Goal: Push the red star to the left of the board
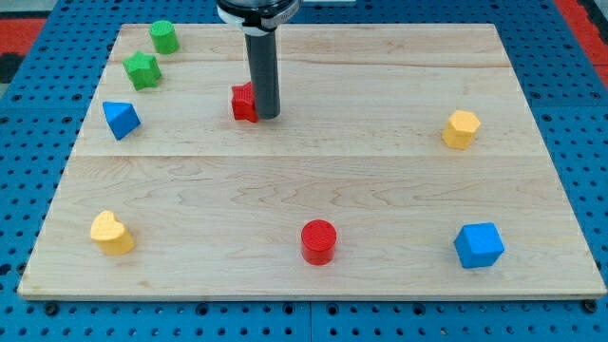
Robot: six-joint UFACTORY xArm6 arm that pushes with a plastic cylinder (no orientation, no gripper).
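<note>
Red marks the task block: the red star point(244, 103) lies on the far half of the wooden tabletop point(313, 180), a little left of centre. Its shape is only partly visible, because my rod covers its right side.

Tip position: my tip point(267, 116) rests on the tabletop, touching or just beside the right face of the red star. I carry no fingers, so there is nothing to hold apart, together or clamped; the rod alone does the work.

Step in hand: by my judgement the push is at contact or early in its travel. The star is well apart from the left edge of the tabletop, so most of the travel remains.

Next move: a steady leftward slide, with my tip kept behind the middle of the star's right face. An off-centre contact is likely to turn the star or let it slip past the rod.

Obstacles on the left:
- The blue block point(121, 120) lies near the left edge, slightly nearer than the star's line.
- The green star point(142, 70) and the green cylinder point(164, 37) lie farther back.

A straight leftward path appears to run between the blue block and the green star; the gap is narrow, so drift matters.

The yellow heart point(112, 234), red cylinder point(318, 241), blue cube point(478, 245) and yellow hexagonal block point(461, 129) are well apart from the path.
</note>
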